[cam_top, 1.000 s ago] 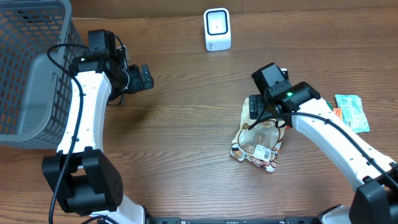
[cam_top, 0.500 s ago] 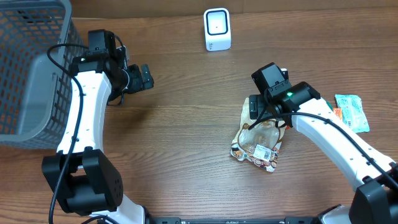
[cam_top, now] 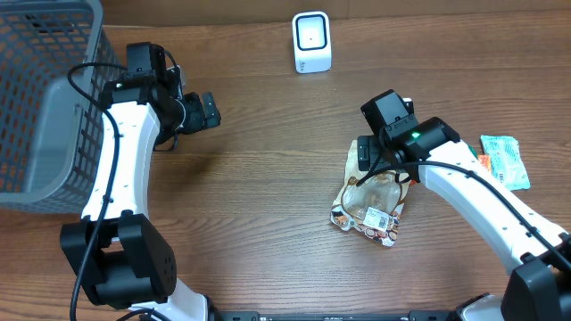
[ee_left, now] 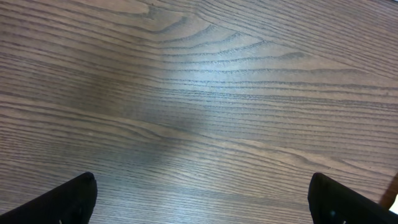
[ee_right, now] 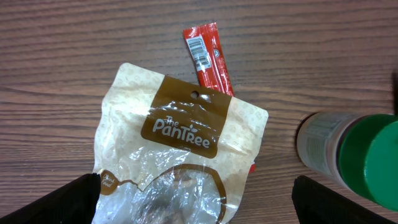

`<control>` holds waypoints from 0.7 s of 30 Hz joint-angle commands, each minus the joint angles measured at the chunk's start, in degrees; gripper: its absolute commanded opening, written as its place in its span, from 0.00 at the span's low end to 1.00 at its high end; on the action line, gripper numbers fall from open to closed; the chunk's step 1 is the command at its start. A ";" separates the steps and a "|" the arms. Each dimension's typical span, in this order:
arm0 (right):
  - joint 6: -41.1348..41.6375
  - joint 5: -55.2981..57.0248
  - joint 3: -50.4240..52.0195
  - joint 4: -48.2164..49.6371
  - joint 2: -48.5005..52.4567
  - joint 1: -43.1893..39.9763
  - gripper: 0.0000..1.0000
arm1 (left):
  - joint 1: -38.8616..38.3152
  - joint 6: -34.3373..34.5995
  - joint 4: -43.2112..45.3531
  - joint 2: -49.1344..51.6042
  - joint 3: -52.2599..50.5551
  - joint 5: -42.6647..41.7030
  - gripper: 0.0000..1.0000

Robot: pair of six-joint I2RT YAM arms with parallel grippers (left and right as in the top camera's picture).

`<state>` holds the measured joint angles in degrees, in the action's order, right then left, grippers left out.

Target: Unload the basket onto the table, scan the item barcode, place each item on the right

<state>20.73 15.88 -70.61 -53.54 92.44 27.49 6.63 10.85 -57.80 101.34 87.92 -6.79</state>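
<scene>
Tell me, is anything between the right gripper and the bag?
Nothing visible. The open right gripper hangs directly over the bag. A red stick pokes from under its edge, and a bottle sits beside it.

Wooden table (cam_top: 268, 205) bearing a grey mesh basket (cam_top: 36, 89) at far left and a teal packet (cam_top: 505, 160) at far right. Red stick sachet (ee_right: 208, 56); green-capped bottle (ee_right: 354, 152) nearby, not touching it.

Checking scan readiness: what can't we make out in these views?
Red stick packet: right wrist, lower end under the snack bag.
Green-capped bottle: right wrist, blurred, cut by the right edge.
Bag's white label: overhead, too small to read.
Basket: overhead, cut by the left edge.
</scene>
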 commanded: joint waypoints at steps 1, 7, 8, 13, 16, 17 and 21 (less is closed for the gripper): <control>0.00 0.57 -0.81 0.31 -5.51 0.09 1.00 | -0.28 0.96 -0.02 -1.07 1.18 0.15 1.00; 0.00 0.57 -0.81 0.28 -14.53 0.09 1.00 | -0.28 0.96 -0.02 -1.07 1.18 0.15 1.00; 0.00 0.55 -0.81 0.28 -16.11 0.09 1.00 | -0.28 0.96 -0.02 -1.07 1.18 0.15 0.99; 0.00 0.57 -0.76 0.28 -26.27 0.09 1.00 | -0.28 0.96 -0.02 -1.07 1.18 0.15 1.00; 0.00 0.57 -0.72 0.24 -31.89 0.09 1.00 | -0.28 0.96 -0.02 -1.07 1.18 0.15 1.00; 0.00 0.57 -0.72 0.26 -33.94 0.09 1.00 | -0.28 0.96 -0.02 -1.07 1.18 0.15 1.00; 0.00 0.57 -0.72 0.24 -41.16 0.09 1.00 | -0.28 0.96 -0.02 -1.07 1.18 0.15 1.00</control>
<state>20.78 15.88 -70.61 -53.54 56.12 27.46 6.63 10.85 -57.80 101.34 87.92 -6.81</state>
